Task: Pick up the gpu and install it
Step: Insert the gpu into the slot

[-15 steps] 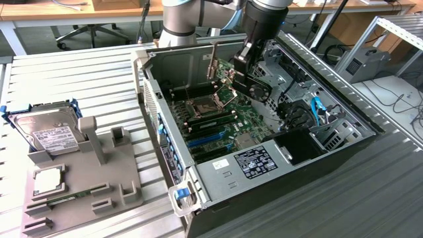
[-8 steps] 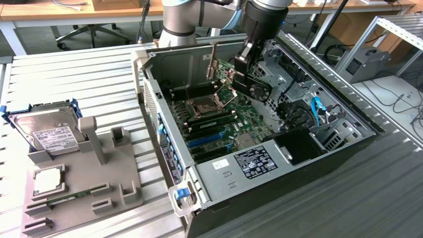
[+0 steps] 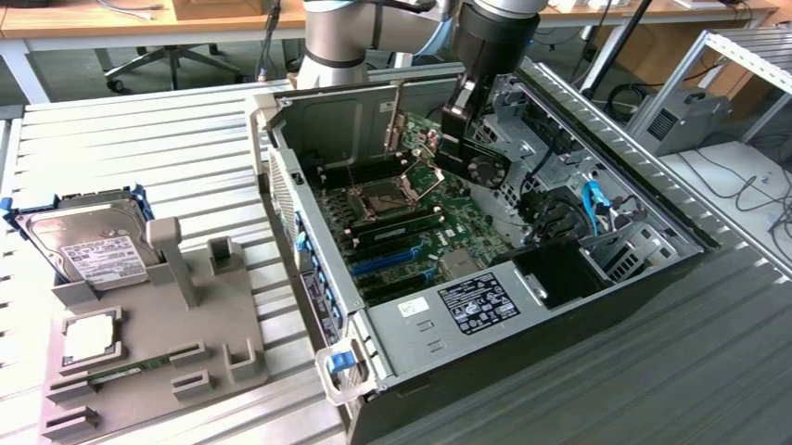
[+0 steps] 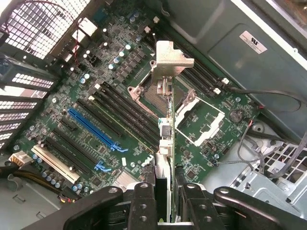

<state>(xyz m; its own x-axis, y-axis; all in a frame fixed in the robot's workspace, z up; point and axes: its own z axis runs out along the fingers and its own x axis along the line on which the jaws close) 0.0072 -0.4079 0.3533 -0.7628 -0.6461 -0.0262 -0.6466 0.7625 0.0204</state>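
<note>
We see the gripper (image 3: 455, 130) inside the open case (image 3: 594, 306), holding the gpu (image 3: 483, 165) over the motherboard (image 3: 409, 232). In the exterior view the card hangs below the jaws, with the black fan shroud facing the exterior view's right.

In the wrist view the gpu (image 4: 165, 134) is seen edge-on, running away from the gripper (image 4: 168, 187). The fingers (image 4: 144, 201) are partly closed, one pressed on each face of the card. The silver bracket (image 4: 170, 60) is at the card's far end.

The card's edge lies over the open CPU socket (image 4: 201, 122). It is apart from the blue slot (image 4: 93, 128), and we see no part of it seated in a slot.

Outside the case, at the exterior view's left, a hard drive (image 3: 93, 241) leans upright in a grey holder (image 3: 161, 315).
</note>
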